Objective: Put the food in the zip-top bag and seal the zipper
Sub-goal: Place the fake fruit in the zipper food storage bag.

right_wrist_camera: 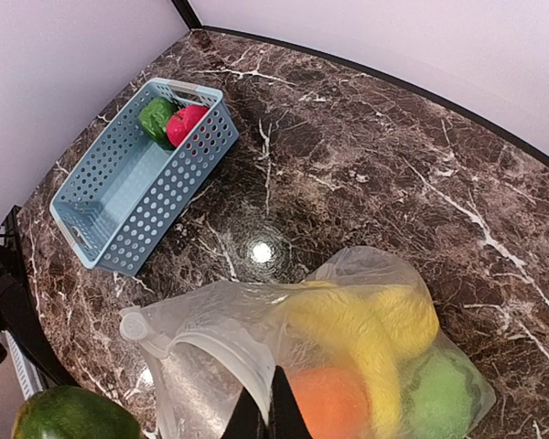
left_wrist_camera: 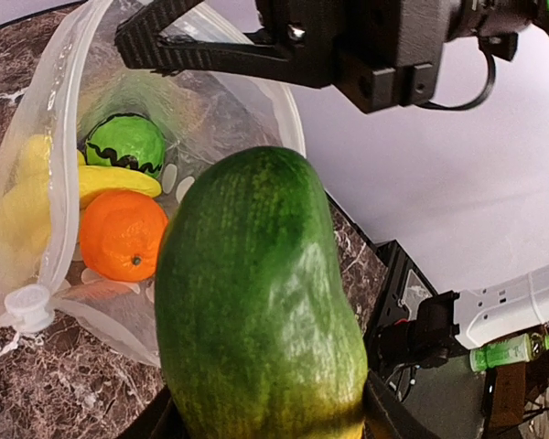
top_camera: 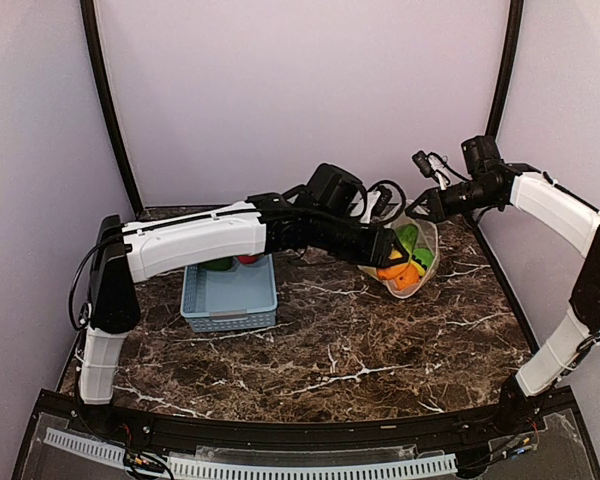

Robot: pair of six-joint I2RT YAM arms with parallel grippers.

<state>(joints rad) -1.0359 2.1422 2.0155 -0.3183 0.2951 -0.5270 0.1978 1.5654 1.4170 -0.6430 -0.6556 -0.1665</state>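
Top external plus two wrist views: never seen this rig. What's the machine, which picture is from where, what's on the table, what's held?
Two robot arms, left arm and right arm, are bolted at the table's near edge, each ending in a two-finger gripper. Top external looks down from above and behind them; each wrist view is a camera on that wrist. On the table sit a light-blue basket, with a green piece and a red piece inside, and a zip-top bag holding a banana bunch, an orange and a round green piece. The right gripper is shut on the bag's mouth edge, holding it open. The left gripper grips a large green fruit at the bag's mouth.
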